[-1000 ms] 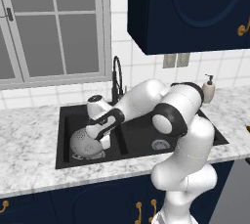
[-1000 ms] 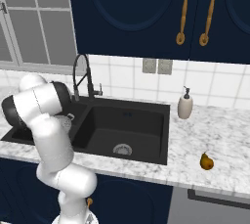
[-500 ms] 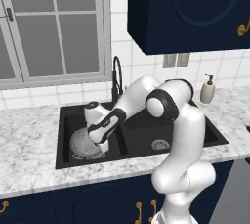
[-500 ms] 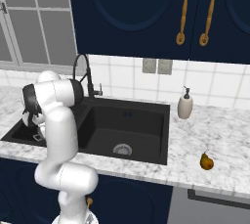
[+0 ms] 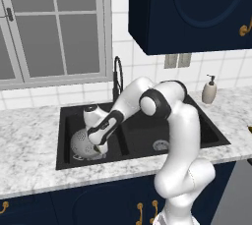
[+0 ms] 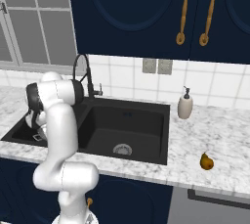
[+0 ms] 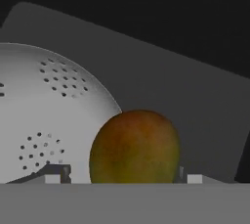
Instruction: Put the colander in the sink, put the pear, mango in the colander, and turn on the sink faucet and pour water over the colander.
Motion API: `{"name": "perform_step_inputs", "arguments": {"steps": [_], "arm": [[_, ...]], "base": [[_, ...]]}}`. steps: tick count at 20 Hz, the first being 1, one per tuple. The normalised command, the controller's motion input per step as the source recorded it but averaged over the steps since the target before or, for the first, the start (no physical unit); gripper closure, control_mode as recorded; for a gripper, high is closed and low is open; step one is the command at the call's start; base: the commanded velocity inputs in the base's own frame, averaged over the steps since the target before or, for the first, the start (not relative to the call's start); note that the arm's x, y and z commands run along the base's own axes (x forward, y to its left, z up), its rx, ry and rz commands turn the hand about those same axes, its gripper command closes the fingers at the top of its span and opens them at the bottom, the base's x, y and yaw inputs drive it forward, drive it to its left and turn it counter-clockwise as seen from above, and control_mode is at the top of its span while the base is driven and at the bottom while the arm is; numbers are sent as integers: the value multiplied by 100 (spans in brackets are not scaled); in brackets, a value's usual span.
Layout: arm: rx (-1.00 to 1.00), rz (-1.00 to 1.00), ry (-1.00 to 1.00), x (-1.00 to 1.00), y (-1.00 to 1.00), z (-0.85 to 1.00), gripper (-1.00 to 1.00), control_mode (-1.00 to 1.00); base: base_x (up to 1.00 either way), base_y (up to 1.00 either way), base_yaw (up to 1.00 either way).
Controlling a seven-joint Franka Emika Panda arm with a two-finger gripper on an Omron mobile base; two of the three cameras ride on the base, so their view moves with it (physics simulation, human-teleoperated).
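Claw [image 5: 102, 146] tips sit low over my colander [image 5: 81, 145] in the sink [image 5: 69, 116], mango [image 7: 134, 147] between them; I cannot tell its grip.

The speckled grey-white marble counter [image 6: 229, 171] carries the black two-basin sink [image 6: 146, 155], set into it. To the sink's right, near the front edge, a pear [image 6: 207, 161] lies on the counter. Just to the right of the sink's right rear corner a white soap dispenser [image 6: 185, 105] stands upright. Inside the sink's left basin the colander [image 5: 81, 145] rests on the floor.
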Motion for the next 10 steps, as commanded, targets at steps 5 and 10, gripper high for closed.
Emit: {"name": "perform_step_inputs", "arguments": {"steps": [5,10], "arm": [[0,0,-2,31,5,-33,-100,-100],[0,-1,-16,18,0,-1,-100,-100]], "base": [[0,0,0],[0,0,0]]}}
